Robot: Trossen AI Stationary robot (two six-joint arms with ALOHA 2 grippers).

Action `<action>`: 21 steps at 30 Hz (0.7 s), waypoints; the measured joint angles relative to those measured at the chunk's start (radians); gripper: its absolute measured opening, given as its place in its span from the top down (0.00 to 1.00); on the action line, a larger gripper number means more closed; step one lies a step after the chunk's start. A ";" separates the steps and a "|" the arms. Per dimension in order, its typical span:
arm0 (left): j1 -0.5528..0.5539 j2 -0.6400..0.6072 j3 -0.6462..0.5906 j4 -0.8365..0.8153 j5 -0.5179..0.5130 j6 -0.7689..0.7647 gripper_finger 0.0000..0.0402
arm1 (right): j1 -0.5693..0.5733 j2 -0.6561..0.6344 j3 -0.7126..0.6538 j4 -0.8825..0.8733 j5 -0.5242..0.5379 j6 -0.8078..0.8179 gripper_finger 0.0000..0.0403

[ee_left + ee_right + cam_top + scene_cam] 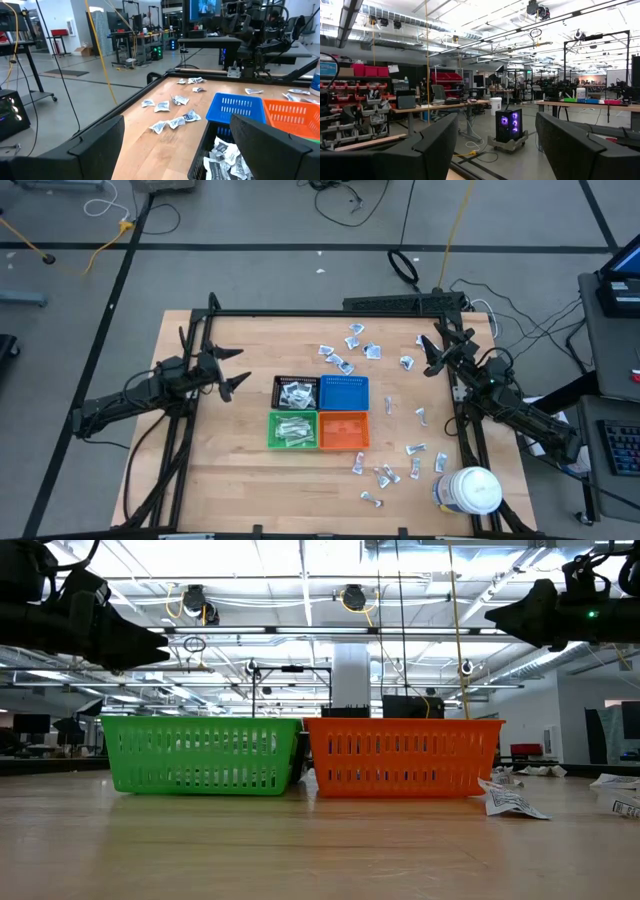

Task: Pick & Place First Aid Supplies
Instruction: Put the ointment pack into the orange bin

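High view: wrapped packets (347, 350) lie scattered beyond and right of the four bins (344, 393); some fill the black and green ones. Left gripper (232, 380) and right gripper (432, 358) hover wide apart, empty. Packets appear light, flat, crinkly; pinch a raised edge.

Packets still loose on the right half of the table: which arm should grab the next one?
Probably right: its open tool hovers beside the packet cluster. The left tool, also open, sits across the bins.
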 joint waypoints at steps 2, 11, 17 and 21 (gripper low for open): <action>0.000 0.000 0.000 0.000 0.000 0.000 0.09 | 0.000 0.000 0.000 0.000 0.000 0.000 0.35; 0.000 0.000 0.000 0.000 0.001 0.000 0.09 | 0.000 0.000 0.000 0.002 0.000 0.002 0.35; 0.000 0.000 0.000 0.001 0.001 0.000 0.09 | 0.000 0.004 0.026 -0.033 0.000 0.087 0.35; 0.000 0.000 0.000 0.001 0.003 0.001 0.09 | 0.000 0.067 0.129 -0.257 -0.001 0.077 0.35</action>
